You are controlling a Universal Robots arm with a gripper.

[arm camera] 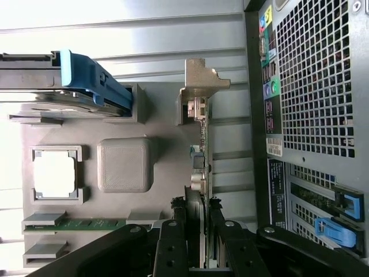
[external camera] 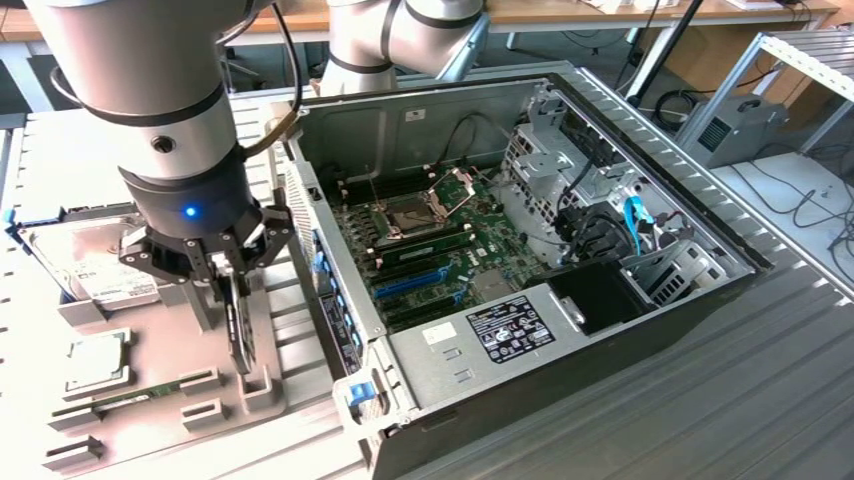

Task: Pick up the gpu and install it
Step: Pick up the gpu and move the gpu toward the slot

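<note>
The gpu [external camera: 242, 325] hangs on its edge just above its slot in the grey parts holder [external camera: 167, 335], left of the open computer case [external camera: 534, 250] in the exterior view. Seen from the wrist, the gpu [arm camera: 202, 153] runs edge-on as a thin green card with its silver bracket [arm camera: 199, 86] at the far end. My gripper [external camera: 230, 285] hangs straight down over the card. Its black fingers [arm camera: 174, 222] sit on either side of the card and its black fan, closed against them. The gripper [arm camera: 196, 203] grips the gpu and holds it just above the holder.
The holder carries a hard drive [external camera: 100, 265] in a blue caddy [arm camera: 81, 81], a processor chip [external camera: 96, 360] and a memory stick [external camera: 147, 392]. The case's rear panel [arm camera: 314, 86] stands close beside the gpu. Blue card slots [external camera: 407, 285] lie on the motherboard.
</note>
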